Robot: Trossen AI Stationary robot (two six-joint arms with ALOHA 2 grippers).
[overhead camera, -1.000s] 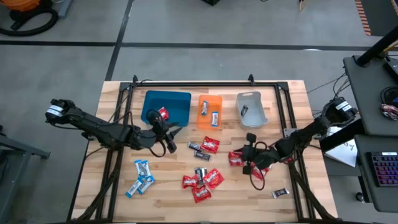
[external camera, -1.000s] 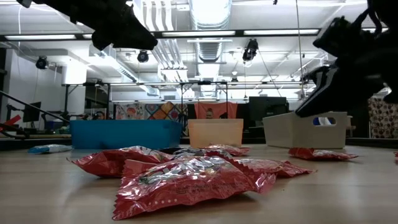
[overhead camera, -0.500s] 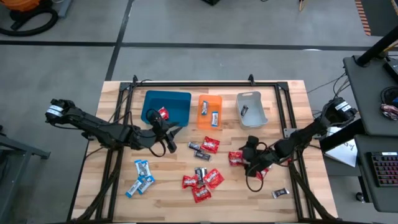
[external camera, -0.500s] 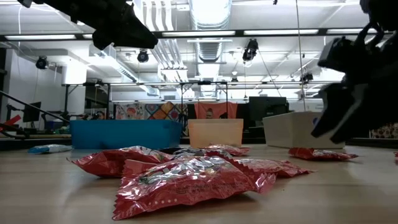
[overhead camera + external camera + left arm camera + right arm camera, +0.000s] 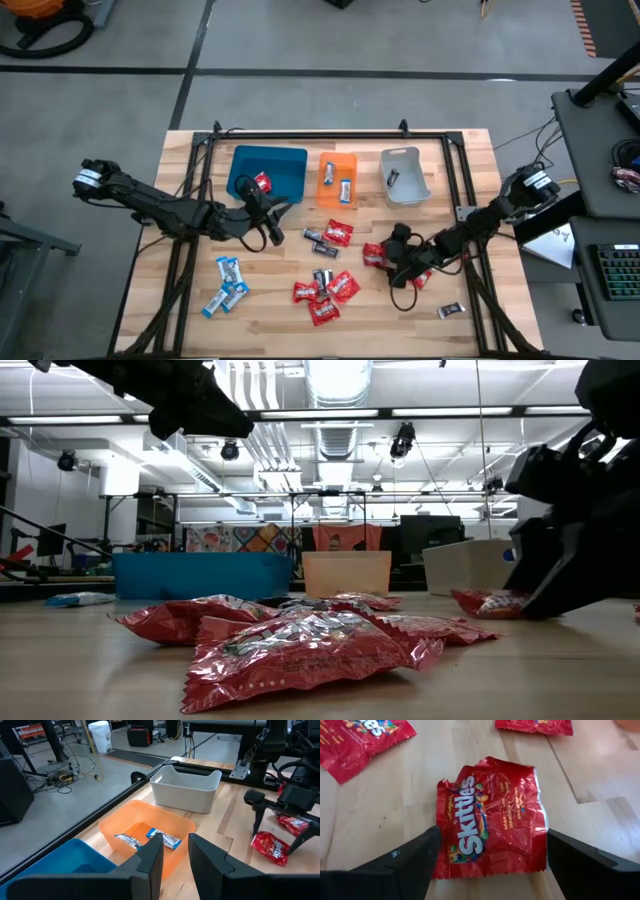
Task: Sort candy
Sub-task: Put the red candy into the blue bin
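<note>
On the wooden tabletop [image 5: 270, 300], right of centre, the right hand [image 5: 490, 857] is straddling a red candy [image 5: 492, 817], fingers wide apart; the left hand [image 5: 175, 855], apparently empty, is hovering mid-left, fingers narrowly parted.

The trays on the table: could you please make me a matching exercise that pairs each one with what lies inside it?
Things:
1. blue tray
2. orange tray
3. grey tray

Contents:
A. one dark sweet
B. one red sweet
C. two blue-and-white sweets

Pairs: 1-B, 2-C, 3-A
</note>
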